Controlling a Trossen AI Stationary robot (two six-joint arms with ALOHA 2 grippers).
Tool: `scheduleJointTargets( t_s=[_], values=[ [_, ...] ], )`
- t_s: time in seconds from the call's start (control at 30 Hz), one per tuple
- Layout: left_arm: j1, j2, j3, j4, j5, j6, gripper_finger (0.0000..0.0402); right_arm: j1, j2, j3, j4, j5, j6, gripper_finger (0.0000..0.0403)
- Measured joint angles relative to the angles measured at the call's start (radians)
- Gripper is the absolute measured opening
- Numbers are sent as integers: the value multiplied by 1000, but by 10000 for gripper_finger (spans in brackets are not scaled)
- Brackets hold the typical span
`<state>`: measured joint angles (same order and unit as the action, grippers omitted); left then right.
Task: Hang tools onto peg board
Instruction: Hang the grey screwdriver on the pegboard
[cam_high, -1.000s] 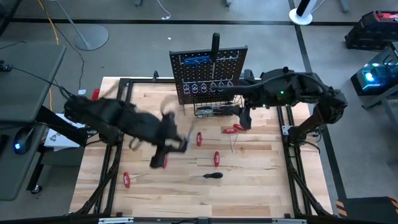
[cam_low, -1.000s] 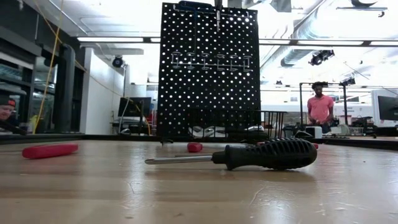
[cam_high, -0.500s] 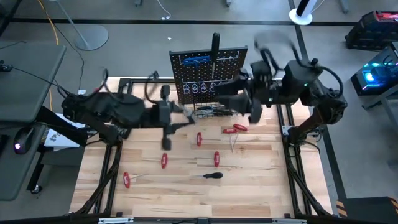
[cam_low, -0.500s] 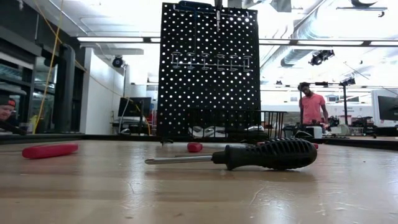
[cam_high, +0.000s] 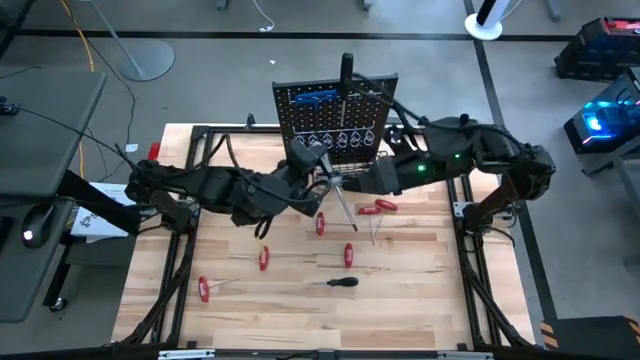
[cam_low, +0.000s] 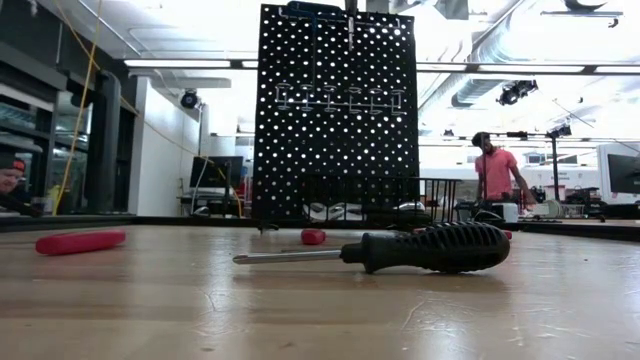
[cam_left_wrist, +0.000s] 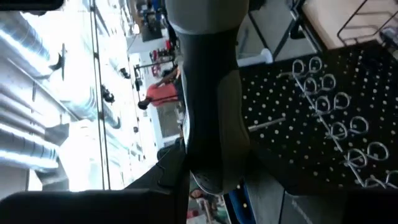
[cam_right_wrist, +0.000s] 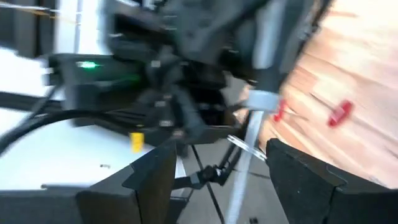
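Observation:
The black peg board (cam_high: 335, 125) stands upright at the table's far middle, with a row of metal loop hooks (cam_left_wrist: 329, 112). A blue key (cam_high: 315, 97) hangs near its top. My left gripper (cam_high: 316, 176) is raised in front of the board, shut on a tool with a dark handle and a silver shaft. My right gripper (cam_right_wrist: 221, 158) faces it from the right, open. The shaft (cam_right_wrist: 244, 168) shows between its fingers, which stand well apart from it. Several red-handled tools (cam_high: 320, 224) and a black screwdriver (cam_low: 430, 247) lie flat on the table. My left gripper holds the tool by its dark handle (cam_left_wrist: 211, 124), which fills the middle of the left wrist view. The fingers themselves show on both sides of it. The silver shaft (cam_high: 342, 208) slants down toward the table's near right, clear of the wood.
A black wire basket (cam_low: 400, 200) hangs at the board's foot. A black-handled tool (cam_high: 346, 70) sticks up at the board's top edge. The two arms meet closely in front of the board. A person (cam_low: 495, 170) stands in the room behind the table.
My left gripper has carried the tool from the table's middle toward the far edge and the peg board, rolling its wrist so that the tool has swung round. My right gripper has rolled and tipped from pointing down to pointing across at the left gripper.

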<state>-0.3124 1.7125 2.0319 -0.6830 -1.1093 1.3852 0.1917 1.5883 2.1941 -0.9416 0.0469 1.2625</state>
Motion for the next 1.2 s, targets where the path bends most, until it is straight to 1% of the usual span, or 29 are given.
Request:
scheduleJointTargets(
  t_s=[0.2,0.43,0.73,0.9,1.03,1.2],
  values=[
    [-6,-15,0,2,11,28,104,0,3,0,-97,-6,92,240],
    [-20,-17,1,6,96,49,104,-26,49,0,-63,6,92,240],
    [-22,-17,1,62,107,36,104,-48,71,0,40,7,56,240],
    [-22,-14,1,61,131,17,104,-48,70,0,40,33,28,239],
    [-15,-14,1,61,158,-1,104,-48,75,0,41,46,20,218],
    [2,-14,1,59,159,-1,104,-48,88,0,43,28,18,167]
  ],
)
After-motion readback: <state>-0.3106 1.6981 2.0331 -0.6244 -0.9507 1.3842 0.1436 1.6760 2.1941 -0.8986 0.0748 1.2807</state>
